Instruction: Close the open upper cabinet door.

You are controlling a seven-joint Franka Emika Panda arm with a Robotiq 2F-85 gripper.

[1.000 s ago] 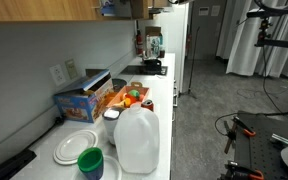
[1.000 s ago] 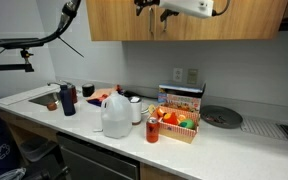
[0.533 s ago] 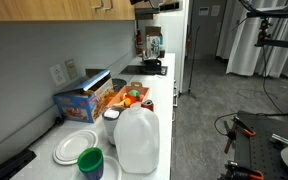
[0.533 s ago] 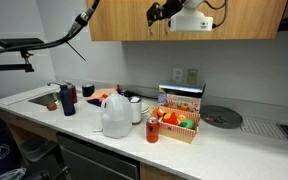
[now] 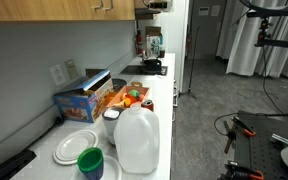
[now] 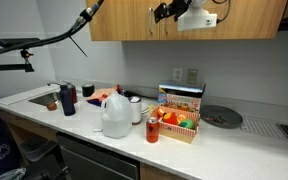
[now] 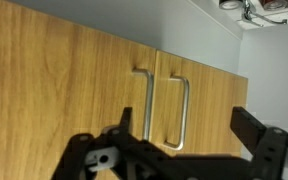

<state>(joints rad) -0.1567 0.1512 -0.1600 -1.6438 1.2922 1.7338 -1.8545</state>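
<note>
Pressing flat beside the handle (image 7: 185,110), not hooking it, should seat the cabinet door (image 7: 212,110) flush above the back edge of the counter (image 6: 239,135); the claw (image 7: 174,150) is spread wide and holds nothing.

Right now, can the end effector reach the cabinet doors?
Probably yes: the end effector faces the cabinet doors at close range, fingers apart, and the wrist view shows nothing between them.

Flat grey wall (image 5: 24,45) behind long white countertop (image 5: 162,98), white outlet plate (image 5: 57,73) on the wall. Light-brown wood wall cabinets (image 6: 124,20) above. Steel sink (image 6: 39,97) set in the counter end, dark drawer fronts (image 6: 94,160) below. Grey carpet floor (image 5: 199,115), white curtains (image 5: 246,40) at far end. Even indoor light.
</note>
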